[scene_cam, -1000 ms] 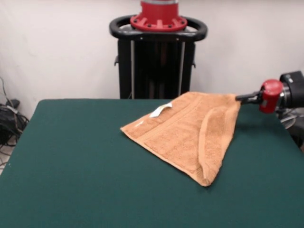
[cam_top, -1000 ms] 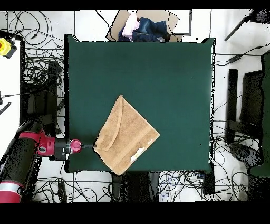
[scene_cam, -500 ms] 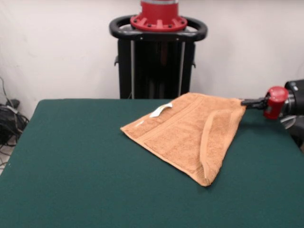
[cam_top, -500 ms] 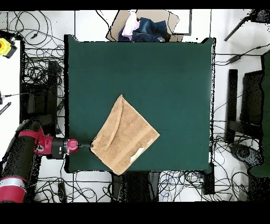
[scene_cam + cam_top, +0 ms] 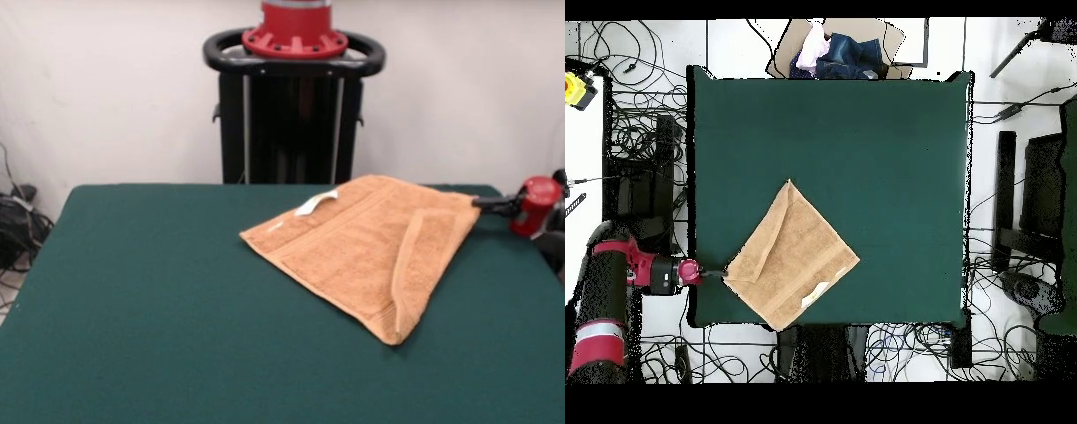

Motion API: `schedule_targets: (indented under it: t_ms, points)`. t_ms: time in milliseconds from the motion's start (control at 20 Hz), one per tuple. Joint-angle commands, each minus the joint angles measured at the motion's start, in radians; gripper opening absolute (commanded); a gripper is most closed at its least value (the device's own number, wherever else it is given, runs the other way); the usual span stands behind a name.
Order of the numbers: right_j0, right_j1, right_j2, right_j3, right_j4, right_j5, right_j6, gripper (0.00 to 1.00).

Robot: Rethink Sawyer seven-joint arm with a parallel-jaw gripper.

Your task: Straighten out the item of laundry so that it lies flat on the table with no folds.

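Overhead view: gripper pinching towel corner, table edge.

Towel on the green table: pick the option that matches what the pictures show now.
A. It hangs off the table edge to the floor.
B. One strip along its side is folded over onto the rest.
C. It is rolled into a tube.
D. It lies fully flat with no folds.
B: the towel shows a doubled strip running from the corner at the end effector down to its near tip, lying on the table.
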Motion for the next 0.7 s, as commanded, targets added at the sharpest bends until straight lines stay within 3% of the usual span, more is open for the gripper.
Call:
schedule_targets:
  t_ms: [50,550,600,700]
  points:
    - [-0.033,0.067,0.071,-0.149,0.047,0.047,0.118,0.00]
    - [-0.033,0.073,0.074,-0.145,0.037,0.039,0.141,0.00]
    - [-0.031,0.076,0.070,-0.145,0.034,0.044,0.140,1.00]
    - [-0.026,0.072,0.066,-0.133,0.027,0.026,0.146,1.00]
